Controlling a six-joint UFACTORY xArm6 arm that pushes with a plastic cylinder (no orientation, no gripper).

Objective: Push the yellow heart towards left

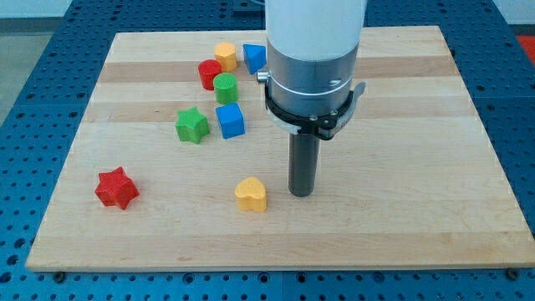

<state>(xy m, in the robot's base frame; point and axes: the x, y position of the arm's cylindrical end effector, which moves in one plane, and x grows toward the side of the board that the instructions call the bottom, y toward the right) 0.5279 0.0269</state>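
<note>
The yellow heart (251,194) lies on the wooden board (435,209) at the view's lower middle. My tip (301,193) rests on the board just to the right of the heart, with a small gap between them. The rod hangs from the white and silver arm body at the view's top middle.
A red star (116,188) lies at the lower left. A green star (192,125) and a blue cube (230,120) sit left of the arm. Above them are a green cylinder (225,87), a red cylinder (210,73), a yellow block (225,56) and a blue block (255,57).
</note>
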